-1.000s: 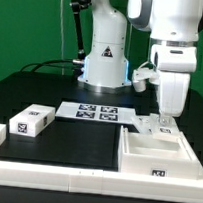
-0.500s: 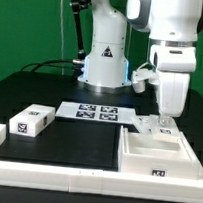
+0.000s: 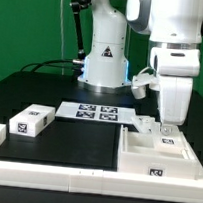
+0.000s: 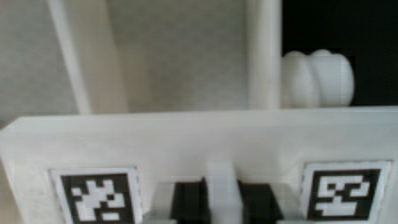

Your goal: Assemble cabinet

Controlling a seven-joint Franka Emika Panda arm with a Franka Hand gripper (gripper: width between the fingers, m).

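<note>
The cabinet (image 3: 154,160) is a large open white box at the front of the exterior view's right, with a tag on its front face. My gripper (image 3: 167,128) is down at its far wall. In the wrist view the two black fingers (image 4: 187,200) stand close together with a thin white strip of a separate white panel between them and a tag on either side, so the gripper (image 4: 222,200) is shut on that strip. A small white drawer block (image 3: 29,121) with tags lies apart at the exterior view's left.
The marker board (image 3: 96,114) lies flat between the block and the cabinet, in front of the robot's base (image 3: 103,60). A low white border rail (image 3: 42,172) runs along the front and left. A ridged round white part (image 4: 320,78) shows past the cabinet's side.
My gripper has shifted a little toward the exterior view's front, and the white panel has moved with it. The drawer block has not moved.
</note>
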